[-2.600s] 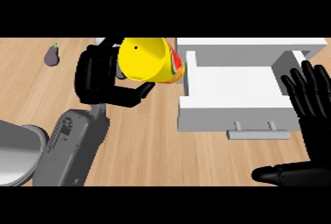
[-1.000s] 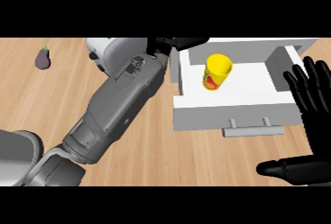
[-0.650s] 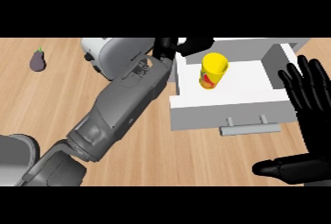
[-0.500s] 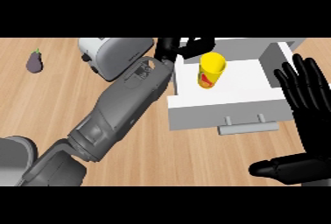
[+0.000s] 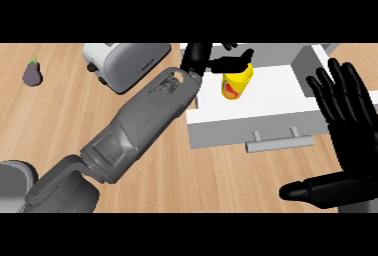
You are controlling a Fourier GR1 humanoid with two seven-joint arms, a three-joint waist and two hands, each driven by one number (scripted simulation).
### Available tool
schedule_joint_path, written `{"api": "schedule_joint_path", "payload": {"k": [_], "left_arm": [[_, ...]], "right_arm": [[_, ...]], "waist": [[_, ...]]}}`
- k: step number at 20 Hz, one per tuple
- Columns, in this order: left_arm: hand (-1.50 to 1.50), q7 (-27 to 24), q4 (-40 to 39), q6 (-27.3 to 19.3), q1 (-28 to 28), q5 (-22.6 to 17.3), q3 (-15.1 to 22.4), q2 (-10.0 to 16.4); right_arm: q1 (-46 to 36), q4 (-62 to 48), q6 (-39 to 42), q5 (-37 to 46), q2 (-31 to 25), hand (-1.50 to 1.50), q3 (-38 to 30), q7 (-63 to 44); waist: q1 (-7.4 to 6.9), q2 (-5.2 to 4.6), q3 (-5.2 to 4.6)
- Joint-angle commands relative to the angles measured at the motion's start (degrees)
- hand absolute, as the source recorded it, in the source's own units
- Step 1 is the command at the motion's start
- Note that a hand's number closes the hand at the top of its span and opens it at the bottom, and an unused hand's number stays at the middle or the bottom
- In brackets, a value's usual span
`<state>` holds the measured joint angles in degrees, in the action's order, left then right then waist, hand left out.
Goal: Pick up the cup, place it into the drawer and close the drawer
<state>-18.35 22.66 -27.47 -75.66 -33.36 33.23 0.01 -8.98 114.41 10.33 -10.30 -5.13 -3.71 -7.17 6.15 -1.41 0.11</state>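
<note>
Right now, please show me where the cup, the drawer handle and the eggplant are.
cup (image 5: 238,82): head view, on its yellow side wall.
drawer handle (image 5: 279,145): head view, on the middle of the grey bar.
eggplant (image 5: 32,76): head view, on its purple body.

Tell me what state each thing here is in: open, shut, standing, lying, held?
Drawer: open, pulled out.
Cup: standing roughly upright inside the drawer.
Left hand: at the cup's top; whether it holds the cup cannot be told.
Right hand: open, resting at the view's right.
Eggplant: lying on the counter, far left.
Toaster: on the counter, left of the drawer.
</note>
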Motion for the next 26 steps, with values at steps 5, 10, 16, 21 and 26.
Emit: {"api": "schedule_joint_path", "payload": {"k": [5,10,16,21,26], "left_arm": [[-1.50,-1.85,-0.28,0.83,-2.21,-4.78,-0.18,-0.01],[-1.50,-8.04,4.64,2.78,1.03,-9.78,-1.97,-0.01],[-1.50,-8.39,9.04,4.81,1.64,-13.08,-4.94,-0.01],[-1.50,-6.52,14.05,4.08,4.25,-12.49,-8.84,3.75],[-1.50,-3.68,24.79,1.44,12.92,-12.99,-9.01,9.19]], "right_arm": [[-1.32,0.28,0.51,-1.73,0.51,-1.50,0.14,0.50],[1.25,1.28,2.25,-6.56,-0.64,-1.50,-2.01,-1.45],[5.18,7.01,3.31,-10.52,-1.80,-1.50,-2.86,-4.93],[3.93,5.55,8.10,-9.21,-6.88,1.50,-3.44,-4.82],[7.52,6.39,12.71,-3.92,-11.24,1.50,-4.57,-1.67]], "waist": [[0.25,-0.35,-0.03],[-1.16,0.28,-0.06],[-4.06,1.26,-0.09],[-6.32,1.68,-0.12],[-8.17,2.41,-0.14]]}}
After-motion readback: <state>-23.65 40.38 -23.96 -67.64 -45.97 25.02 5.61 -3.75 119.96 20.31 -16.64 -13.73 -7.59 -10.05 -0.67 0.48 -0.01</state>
